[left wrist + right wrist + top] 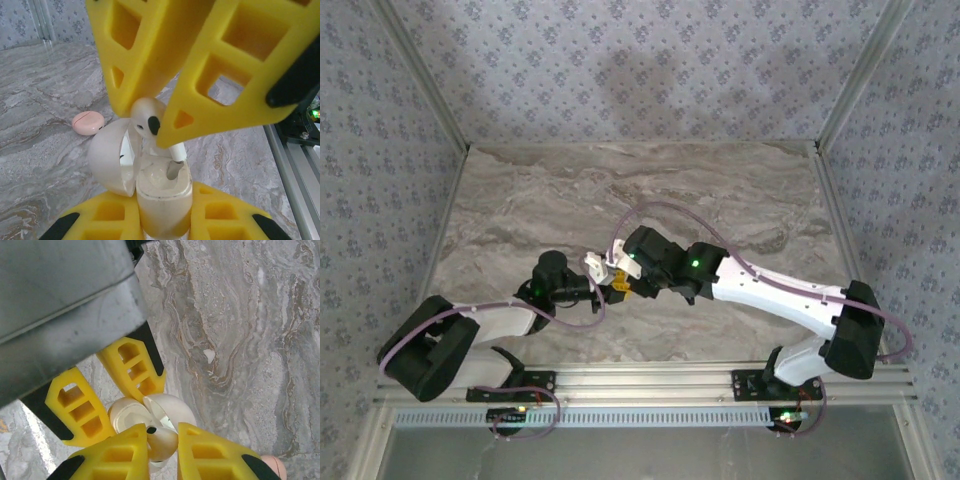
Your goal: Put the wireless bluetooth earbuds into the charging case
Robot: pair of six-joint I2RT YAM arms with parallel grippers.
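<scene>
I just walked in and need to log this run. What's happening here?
The left hand holds the charging case with its lid swung open. The right hand pinches a white earbud above it, stem pointing down with its tip at the case's opening, not yet seated. A pinkish disc lies on the table behind.

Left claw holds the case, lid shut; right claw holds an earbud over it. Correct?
Not quite. The lid is open, swung aside, as the left wrist view shows. Otherwise yes: the left claw grips the charging case and the right claw holds an earbud over it, stem down.
</scene>
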